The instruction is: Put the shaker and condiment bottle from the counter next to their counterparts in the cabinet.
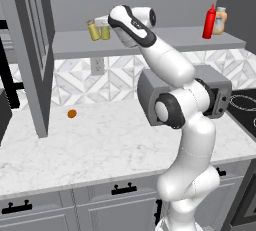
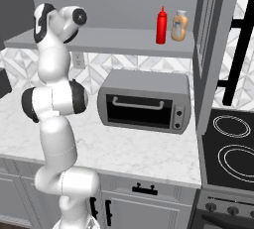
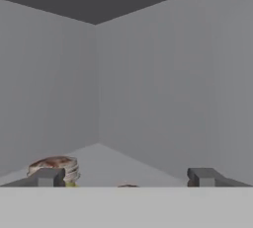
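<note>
**Two shakers paired on the shelf, jaws spread above them**

I see two olive-yellow shakers side by side on the cabinet shelf [image 1: 165, 40]: the left shaker [image 1: 93, 30], leaning to the left, and the upright right shaker [image 1: 105, 31], just beside each other, perhaps touching. I cannot tell which of the two came from the counter. In the hand view a ribbed grey-tan cap [image 3: 55, 167] shows behind the left fingertip [image 3: 46, 176], and the top of a second cap just peeks up between the tips.

The gripper [image 3: 126, 177] sits right at the shakers, with its two dark tips standing well apart and nothing clamped between them: the hand is open. In the left base view the white hand hides the fingers, close against the right shaker.

Farther along the same shelf, the red condiment bottle [image 2: 161, 25] stands upright just beside the squat orange-tan bottle [image 2: 179, 26]. That bottle carries a pale label, but I can read no writing on it, nor on anything else here.

Below the shelf, the marble counter [image 1: 100, 145] holds a small orange ball [image 1: 72, 113] near the open cabinet door [image 1: 31, 50], and a grey toaster oven [image 2: 144, 101] sits against the patterned backsplash. A black stovetop [image 2: 230, 148] lies to the right of the counter.
</note>
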